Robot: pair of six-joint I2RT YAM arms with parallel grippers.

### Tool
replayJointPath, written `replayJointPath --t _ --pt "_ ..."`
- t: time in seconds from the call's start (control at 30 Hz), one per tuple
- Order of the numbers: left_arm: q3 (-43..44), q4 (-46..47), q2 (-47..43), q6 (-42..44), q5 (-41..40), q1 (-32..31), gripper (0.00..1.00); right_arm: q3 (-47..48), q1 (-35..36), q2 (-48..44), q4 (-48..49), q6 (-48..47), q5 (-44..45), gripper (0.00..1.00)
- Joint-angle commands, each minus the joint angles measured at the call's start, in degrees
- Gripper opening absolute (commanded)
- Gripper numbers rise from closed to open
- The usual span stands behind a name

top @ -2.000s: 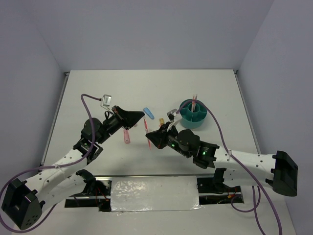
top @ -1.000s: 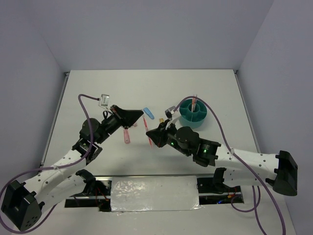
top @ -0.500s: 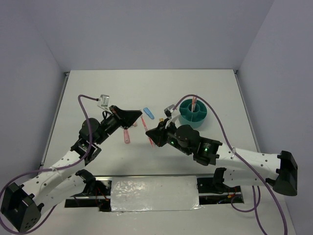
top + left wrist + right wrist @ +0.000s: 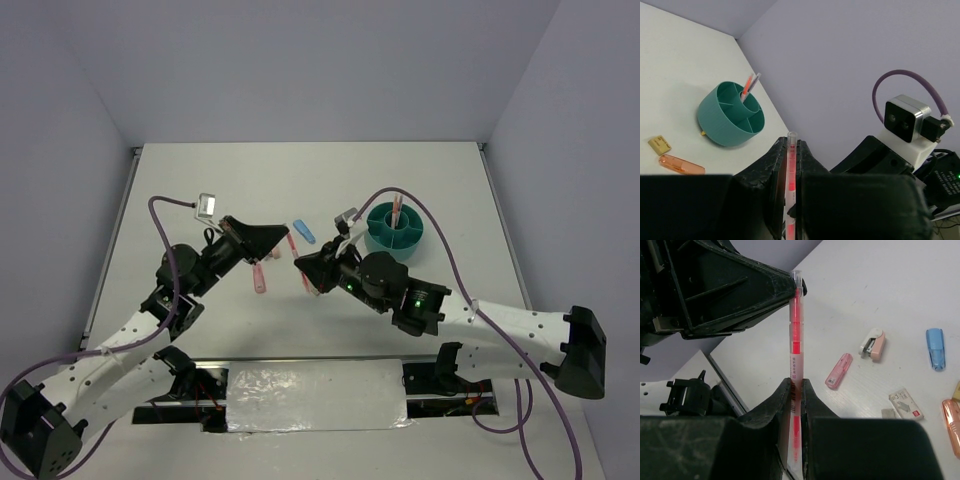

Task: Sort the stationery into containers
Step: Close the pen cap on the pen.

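Two arms meet over the middle of the white table (image 4: 250, 180), sharing one thin orange-red plastic pen (image 4: 795, 330) held off the surface. We judge the risk lies here: if either arm pulls away while both grip, the pen could bend, or twist loose and drop. The left jaws pinch narrow near one end; the right jaws clamp its other half. The round teal divided organiser cup (image 4: 722, 127) stands at 3 o'clock, well apart.

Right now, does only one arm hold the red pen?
No: the left gripper's jaws pinch the red pen's top, the right gripper's jaws clamp its lower half.
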Motion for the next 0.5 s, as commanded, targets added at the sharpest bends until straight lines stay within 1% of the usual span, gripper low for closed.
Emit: replayJointPath --t 0.0,0.17,0.27,0.3,0.37,0.47 --pt "-0.9 0.3 -1.0 -2.7 3.0 -0.3 0.0 4.5 -1.1 0.1 8.5 -1.5 4.3 0.0" --pt "-2.1 1.8 -0.9 -2.1 3.7 -0.5 0.0 6.5 -2.3 1.6 9.9 -1.2 4.7 0.0" --pt "-0.8 0.4 0.6 0.8 5.7 -0.9 0.0 9.6 -3.1 3.0 11.8 -3.5 2.5 0.0" --pt "-0.3 -1.0 1.2 1.6 7.2 -1.0 0.0 10.4 -3.2 3.2 12.8 -5.7 0.5 0.0" --pt "1.3 -2.7 2.0 4.3 8.5 -1.2 0.0 13.0 -3.9 4.4 12.7 -7.9 -0.4 0.0" --pt "4.1 -8.5 1.3 7.8 8.6 -1.3 0.0 12.9 -4.3 5.9 12.8 -12.2 -4.2 0.0"
